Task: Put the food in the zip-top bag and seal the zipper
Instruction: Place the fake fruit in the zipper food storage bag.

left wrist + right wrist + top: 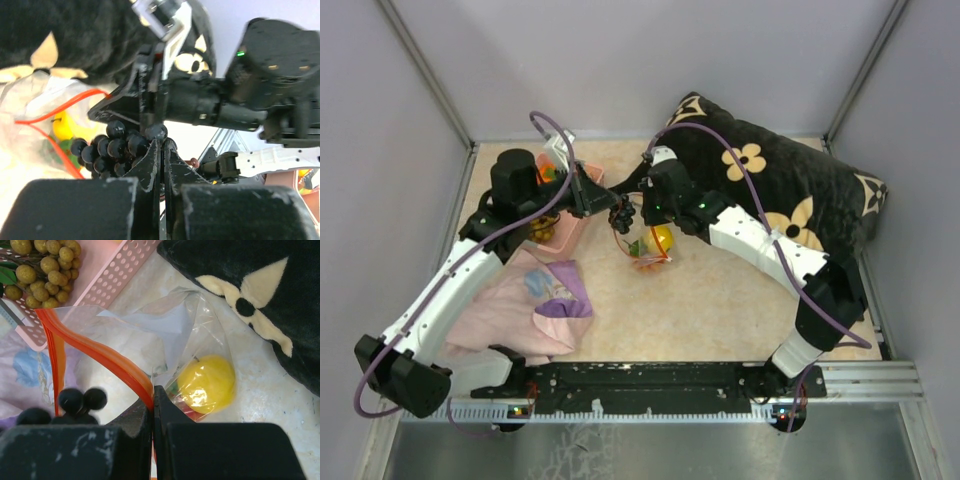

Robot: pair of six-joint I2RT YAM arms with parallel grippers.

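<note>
Overhead, we get soft, even light, with faint shadows under the arms on the beige tabletop (720, 300). From the left wrist, the upper right burns out white. The left gripper (160, 144) blurs toward its base, and highlights dot the dark purple grape bunch (112, 147). From the right wrist, glare marks the round yellow toy fruit (206, 384) and the clear crinkly plastic bag (165, 325), and the right gripper (152, 392) blurs at the bottom edge.

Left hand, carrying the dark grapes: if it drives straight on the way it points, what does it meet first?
Probably the right hand, directly ahead and pinching the zipper; the gap between them is hard to judge.
</note>
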